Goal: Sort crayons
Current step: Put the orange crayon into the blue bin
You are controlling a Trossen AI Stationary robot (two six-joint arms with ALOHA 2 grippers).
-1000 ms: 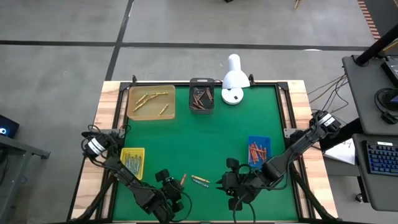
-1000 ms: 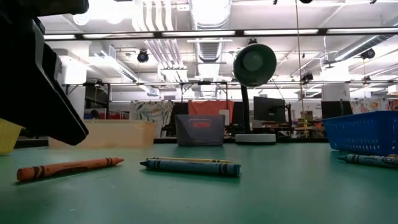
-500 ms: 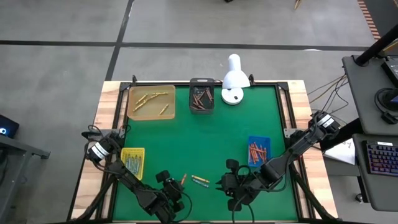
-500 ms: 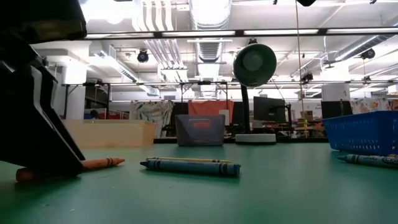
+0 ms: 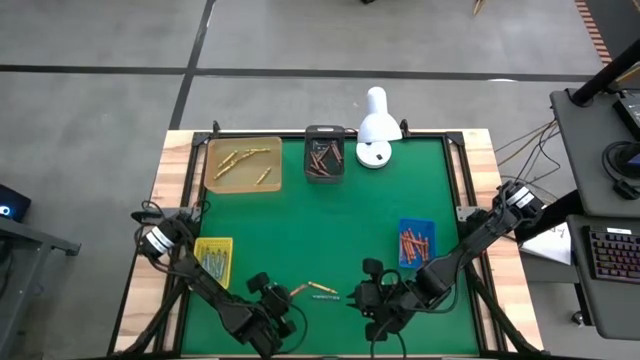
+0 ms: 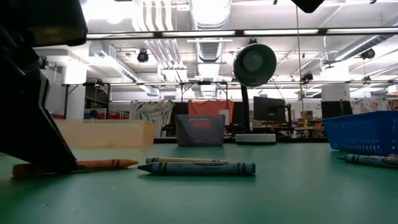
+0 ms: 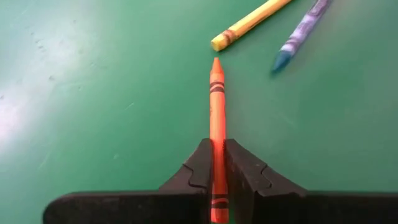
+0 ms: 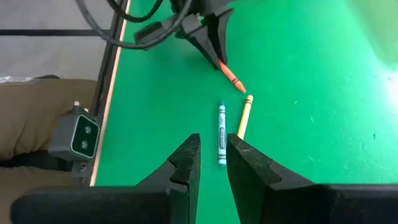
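Note:
An orange crayon (image 7: 215,99) lies on the green mat near the front edge, and my left gripper (image 7: 215,167) is shut on it. Just past its tip lie a yellow crayon (image 7: 249,23) and a blue crayon (image 7: 301,34), flat on the mat side by side. My right gripper (image 8: 213,155) hovers to their right (image 5: 362,297), above the mat. It points at them with a narrow gap between its fingers and nothing in it. In the low view the left gripper (image 6: 34,137) covers the orange crayon's middle. My left gripper pinches the orange crayon's rear half (image 7: 216,138) between its two fingers (image 7: 198,165). It comes slanting down from the table's near-left side, and the crayon runs along the line of the fingers. The crayon lies level on the mat (image 6: 106,164), tip pointing away from the gripper.
A yellow tray (image 5: 213,260) stands front left and a blue tray (image 5: 416,243) front right. A tan tray (image 5: 243,163) and a dark tray (image 5: 324,155) stand at the far edge, all holding crayons. Beside the dark tray is a white lamp (image 5: 375,128). Another crayon (image 6: 370,160) lies by the blue tray.
My left gripper has come down over the orange crayon's middle and shut on it. The crayon has turned on the mat, and its tip now reaches toward the yellow crayon. The blue crayon has shifted a little away from the yellow one.

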